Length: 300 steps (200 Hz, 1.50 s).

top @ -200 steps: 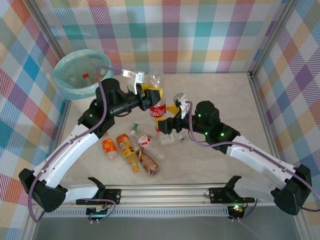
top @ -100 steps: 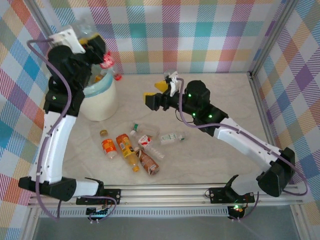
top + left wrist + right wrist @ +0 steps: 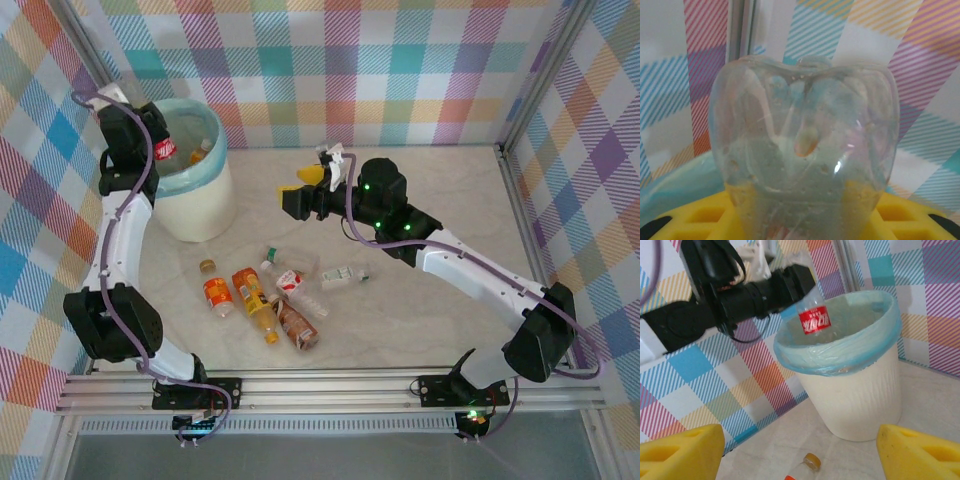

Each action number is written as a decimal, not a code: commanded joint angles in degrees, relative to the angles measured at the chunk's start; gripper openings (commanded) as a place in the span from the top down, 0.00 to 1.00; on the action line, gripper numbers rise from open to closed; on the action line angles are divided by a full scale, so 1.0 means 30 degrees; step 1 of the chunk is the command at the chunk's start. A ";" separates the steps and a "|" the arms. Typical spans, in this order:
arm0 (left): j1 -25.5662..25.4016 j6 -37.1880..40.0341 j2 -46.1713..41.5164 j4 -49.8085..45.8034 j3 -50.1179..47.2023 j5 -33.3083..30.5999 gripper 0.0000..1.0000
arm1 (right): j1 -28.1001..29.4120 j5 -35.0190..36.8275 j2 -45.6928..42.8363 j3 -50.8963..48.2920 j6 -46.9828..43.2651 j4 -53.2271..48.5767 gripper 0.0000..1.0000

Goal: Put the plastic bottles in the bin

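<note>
the step in hand is the drop: the left fingers (image 3: 695,216) are clamped on a red-labelled bottle (image 3: 165,150), and the left arm is raised at the far left so that the bottle hangs above the mouth of the bin (image 3: 205,215). in the right wrist view the bottle's lower end is just over the near-left part of the blue-green liner, level with the rim or a little inside it; i cannot tell exactly how far in it sits. in the left wrist view the bottle's clear base bulges between the yellow pads, so the hold looks firm.

the right fingers (image 3: 680,452) stand wide apart with nothing between them, and that arm hovers over the middle of the counter (image 3: 430,190), pointed toward the bin.

other bottles already lie in the bin, one with an orange cap (image 3: 203,150). a loose group waits on the counter, near and right of the bin: an orange-labelled bottle (image 3: 217,296), a yellow-orange one (image 3: 255,297), a brown one (image 3: 299,328), a red-and-white one (image 3: 293,284) and a clear one (image 3: 346,273).

as i judge it, the next move calls for the left fingers to open once the bottle is clearly inside the rim; let go too near the edge and it could glance off the liner and fall outside. the right arm is free and nearest the group, so a descent onto one of those bottles would follow sensibly. the task looks partly done, with several bottles left.
</note>
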 commanded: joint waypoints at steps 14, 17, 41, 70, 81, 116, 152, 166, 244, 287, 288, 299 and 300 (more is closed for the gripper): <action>0.0090 0.0414 0.0372 0.3583 -0.1527 0.2520 0.49 | 0.0127 -0.0316 0.0029 0.0094 -0.0004 0.0675 0.20; 0.0084 0.0446 0.0454 0.3624 -0.1636 0.2719 0.48 | 0.0128 -0.0307 0.0011 0.0072 0.0008 0.0700 0.20; 0.0083 0.0775 0.0967 0.3514 -0.2215 0.3558 0.47 | 0.0128 -0.0334 -0.0047 -0.0284 0.0096 0.0651 0.20; 0.0113 0.1225 0.1244 0.3059 -0.2582 0.3815 0.43 | 0.0127 -0.0135 -0.0259 -0.0940 0.0247 0.0929 0.20; 0.0098 0.1347 0.1161 0.3048 -0.2678 0.3823 0.39 | 0.0128 -0.0100 -0.0289 -0.1054 0.0228 0.0890 0.20; 0.0201 0.1437 0.0796 0.2315 -0.1898 0.3501 0.21 | 0.0128 -0.0042 -0.0289 -0.1084 0.0208 0.0871 0.20; 0.0386 0.1061 0.0092 0.1476 -0.0692 0.3565 0.19 | 0.0128 -0.0096 -0.0296 -0.1110 0.0334 0.0898 0.19; 0.0507 0.0791 -0.0044 0.1163 -0.0330 0.3603 0.19 | 0.0128 -0.0129 -0.0318 -0.1172 0.0408 0.0988 0.19; 0.0697 -0.0099 0.3262 -0.6208 0.4866 0.6268 0.41 | 0.0150 -0.0166 -0.0066 -0.1115 0.0555 0.0847 0.19; 0.0699 -0.0129 0.5783 -1.0195 0.7289 0.6903 0.56 | 0.0157 -0.0303 0.0048 -0.1053 0.0701 0.0705 0.20; 0.0699 -0.0115 0.5813 -1.0268 0.7326 0.6916 0.57 | 0.0157 -0.0304 0.0055 -0.1055 0.0709 0.0700 0.20; 0.0677 0.0029 0.6194 -1.1117 0.7661 0.7108 0.62 | 0.0157 -0.0305 0.0062 -0.0984 0.0656 0.0611 0.20; 0.0688 0.0037 0.6209 -1.1212 0.7688 0.7136 0.62 | 0.0157 -0.0305 0.0062 -0.1006 0.0657 0.0595 0.20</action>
